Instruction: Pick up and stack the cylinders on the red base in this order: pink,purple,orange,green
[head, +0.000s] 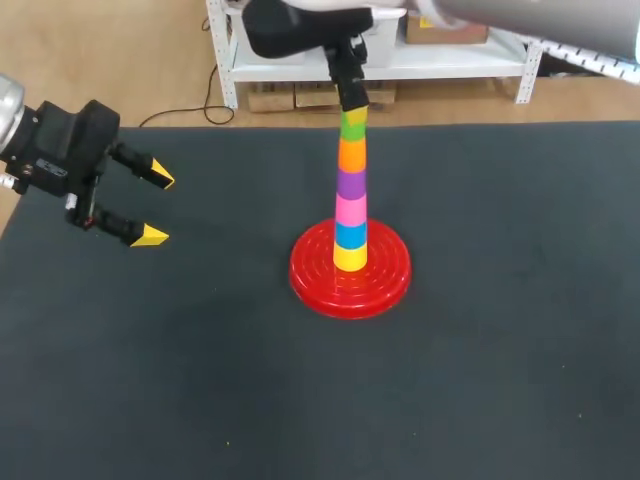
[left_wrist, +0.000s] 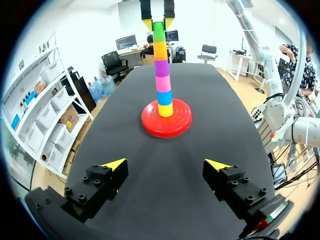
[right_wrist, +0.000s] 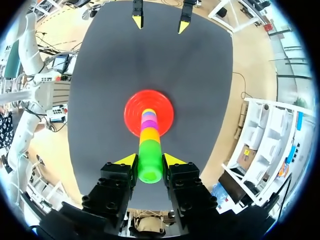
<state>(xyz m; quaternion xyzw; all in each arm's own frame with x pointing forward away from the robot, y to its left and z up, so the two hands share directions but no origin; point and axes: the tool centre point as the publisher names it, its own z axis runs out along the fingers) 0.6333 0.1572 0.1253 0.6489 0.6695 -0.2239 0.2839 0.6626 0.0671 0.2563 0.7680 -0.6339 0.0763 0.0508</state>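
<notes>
Green cylinder (head: 353, 126), clamped in right gripper (right_wrist: 150, 161) atop stack (head: 350, 200): open gently, lift straight; left gripper (head: 155, 207), nine o'clock of stack, jaws apart.

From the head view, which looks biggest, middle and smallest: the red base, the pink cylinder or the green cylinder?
1. red base, by far the widest.
2. pink cylinder.
3. green cylinder, a bit narrower, though the right gripper covers its top.
</notes>
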